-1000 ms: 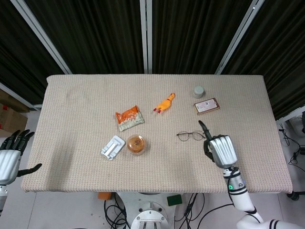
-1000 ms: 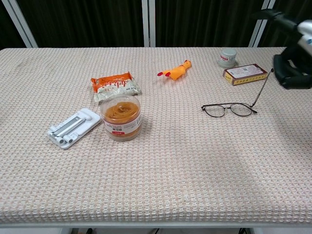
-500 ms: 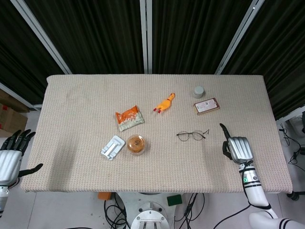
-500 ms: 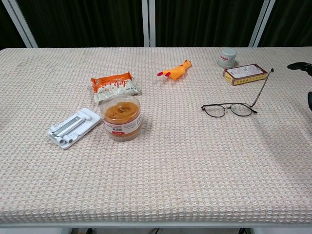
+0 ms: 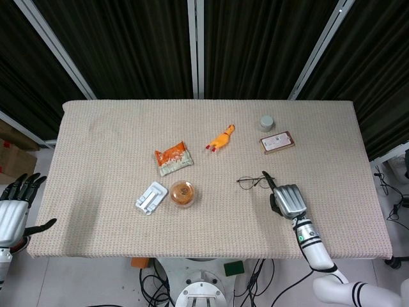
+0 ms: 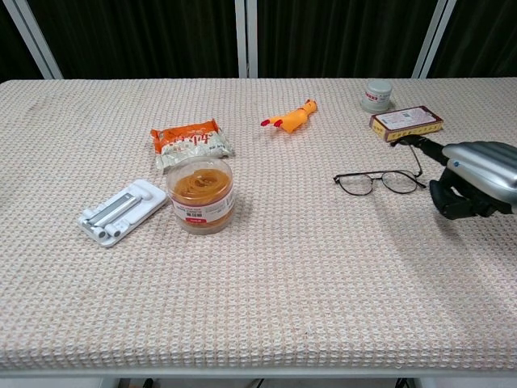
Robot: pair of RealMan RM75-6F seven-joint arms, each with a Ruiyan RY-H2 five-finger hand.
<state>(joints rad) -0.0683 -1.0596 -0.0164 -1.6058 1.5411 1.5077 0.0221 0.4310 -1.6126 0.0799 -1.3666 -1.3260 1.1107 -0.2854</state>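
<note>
My right hand (image 5: 287, 199) hovers over the table's front right, most fingers curled in and one stretched out toward the wire-rimmed glasses (image 5: 255, 182). In the chest view the right hand (image 6: 477, 178) has that fingertip at the right end of the glasses (image 6: 380, 182), by the raised temple arm; I cannot tell whether it touches. Nothing is held. My left hand (image 5: 13, 208) hangs off the table's left edge, fingers spread and empty.
A clear jar with orange-brown contents (image 6: 201, 194), a white flat gadget (image 6: 121, 210) and an orange snack packet (image 6: 190, 139) lie centre-left. A rubber chicken (image 6: 295, 115), a small grey pot (image 6: 376, 94) and a flat box (image 6: 405, 123) lie further back.
The right hand swung out toward the table's right edge, then came back left to the glasses' right end. The left hand and the objects have stayed put.
</note>
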